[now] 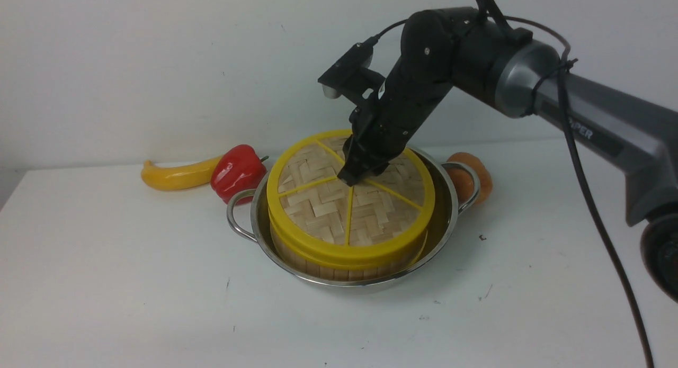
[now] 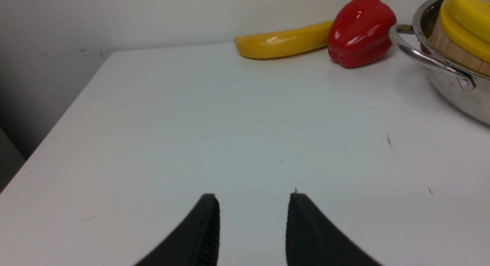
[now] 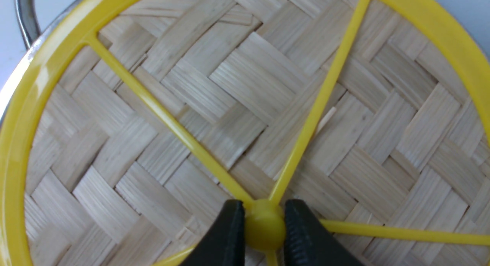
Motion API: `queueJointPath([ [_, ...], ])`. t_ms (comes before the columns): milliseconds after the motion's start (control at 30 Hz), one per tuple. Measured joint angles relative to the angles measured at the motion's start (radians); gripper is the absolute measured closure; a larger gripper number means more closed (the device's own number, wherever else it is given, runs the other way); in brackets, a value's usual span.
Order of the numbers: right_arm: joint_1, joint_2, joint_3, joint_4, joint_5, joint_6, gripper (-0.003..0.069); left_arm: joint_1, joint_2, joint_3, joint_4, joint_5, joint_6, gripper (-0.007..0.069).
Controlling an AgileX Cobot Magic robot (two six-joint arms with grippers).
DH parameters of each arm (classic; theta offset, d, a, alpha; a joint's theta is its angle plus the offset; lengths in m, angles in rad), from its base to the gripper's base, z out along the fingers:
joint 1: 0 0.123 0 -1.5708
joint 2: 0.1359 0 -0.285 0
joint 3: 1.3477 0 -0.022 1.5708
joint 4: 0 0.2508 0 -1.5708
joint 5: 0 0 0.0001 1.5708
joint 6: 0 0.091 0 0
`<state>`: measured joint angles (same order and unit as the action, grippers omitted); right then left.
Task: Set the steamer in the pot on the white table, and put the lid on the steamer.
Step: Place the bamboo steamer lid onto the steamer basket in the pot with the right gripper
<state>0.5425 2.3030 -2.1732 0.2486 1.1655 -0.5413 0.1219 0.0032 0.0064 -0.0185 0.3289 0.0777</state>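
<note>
right pincer (image 3: 264,229) clamped on the lid (image 1: 349,193) knob; lifting away unreleased would drag it off the steamer (image 1: 318,265). left pincer (image 2: 252,227) apart, idle.

front view sits on the robot's side, looking forward and down across the white table (image 1: 106,283), pot (image 1: 445,225) mid-frame. left wrist view rides low over the table, facing the pot's handle side, pot (image 2: 455,90) at its 2 o'clock. right wrist view looks straight down, very close on the lid (image 3: 214,116). all three share the pot stack.
</note>
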Motion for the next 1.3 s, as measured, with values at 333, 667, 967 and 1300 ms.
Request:
queueJointPath([
  [333,0.0,0.017,0.0,0.011,-0.013,-0.001,0.0515,0.0,0.0,0.0,0.0,0.0,0.0,0.0384],
  [667,0.0,0.018,0.0,0.016,-0.024,0.0,0.0476,0.0,0.0,0.0,0.0,0.0,0.0,0.0384],
  [967,0.0,-0.02,-0.001,0.007,-0.056,0.001,0.0125,0.0,0.0,0.0,0.0,0.0,0.0,0.0384],
  [1300,0.0,-0.269,-0.001,-0.014,-0.049,0.022,0.0111,0.0,0.0,0.0,0.0,0.0,0.0,0.0384],
])
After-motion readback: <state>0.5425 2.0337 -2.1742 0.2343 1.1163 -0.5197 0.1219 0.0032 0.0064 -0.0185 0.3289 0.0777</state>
